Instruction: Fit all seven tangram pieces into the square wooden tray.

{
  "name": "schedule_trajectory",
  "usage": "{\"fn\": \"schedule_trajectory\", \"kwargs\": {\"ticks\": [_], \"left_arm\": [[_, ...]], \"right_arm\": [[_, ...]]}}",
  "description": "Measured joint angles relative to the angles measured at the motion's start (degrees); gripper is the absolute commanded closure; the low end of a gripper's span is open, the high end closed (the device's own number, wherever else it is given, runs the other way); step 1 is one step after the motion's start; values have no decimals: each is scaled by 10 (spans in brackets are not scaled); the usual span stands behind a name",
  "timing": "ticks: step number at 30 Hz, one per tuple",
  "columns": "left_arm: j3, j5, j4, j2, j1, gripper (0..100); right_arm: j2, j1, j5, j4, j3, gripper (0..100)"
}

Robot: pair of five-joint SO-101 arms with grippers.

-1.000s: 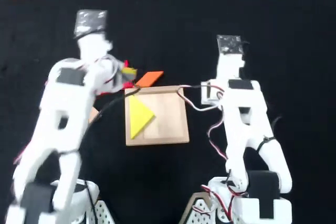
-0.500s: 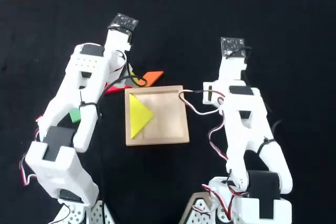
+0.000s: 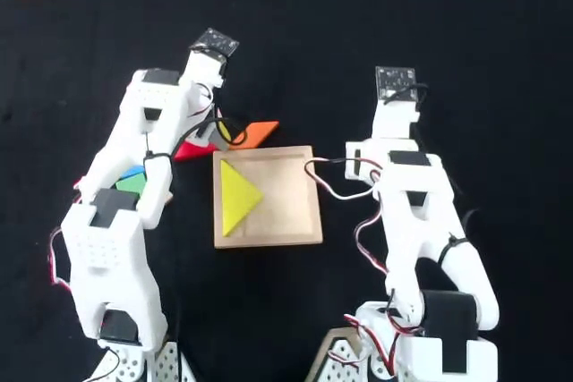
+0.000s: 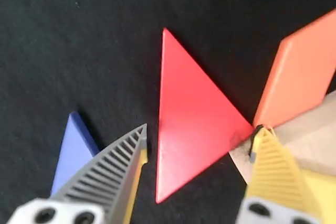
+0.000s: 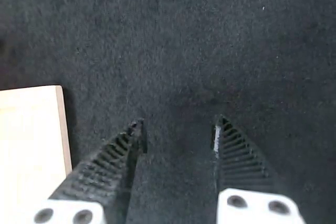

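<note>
Lining up the pickup: left gripper (image 4: 201, 128) spread wide astride the red triangle (image 4: 184, 98) just beside the tray (image 3: 269, 241); next, likely lower and pinch it

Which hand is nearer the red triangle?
Left. The left hand is open right over the red triangle; the right hand is over bare cloth beyond the tray's opposite side.

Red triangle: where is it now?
High view: red triangle on the cloth off the tray's far left corner, beside the orange parallelogram, straddled by the left pincer.
</note>
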Motion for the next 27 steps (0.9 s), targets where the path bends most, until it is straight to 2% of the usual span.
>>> {"fn": "schedule_trajectory", "kwargs": {"ticks": [7,12,20,27], "left_arm": [[-17,-5,-3,19,-3,689],[-44,-39,-4,57,-14,689],[-158,-47,103,109,-15,689],[-233,-49,122,171,-18,690]], "right_arm": [[0,0,0,0,0,790],[0,0,0,0,0,790],[0,0,0,0,0,790],[0,0,0,0,0,790]]}}
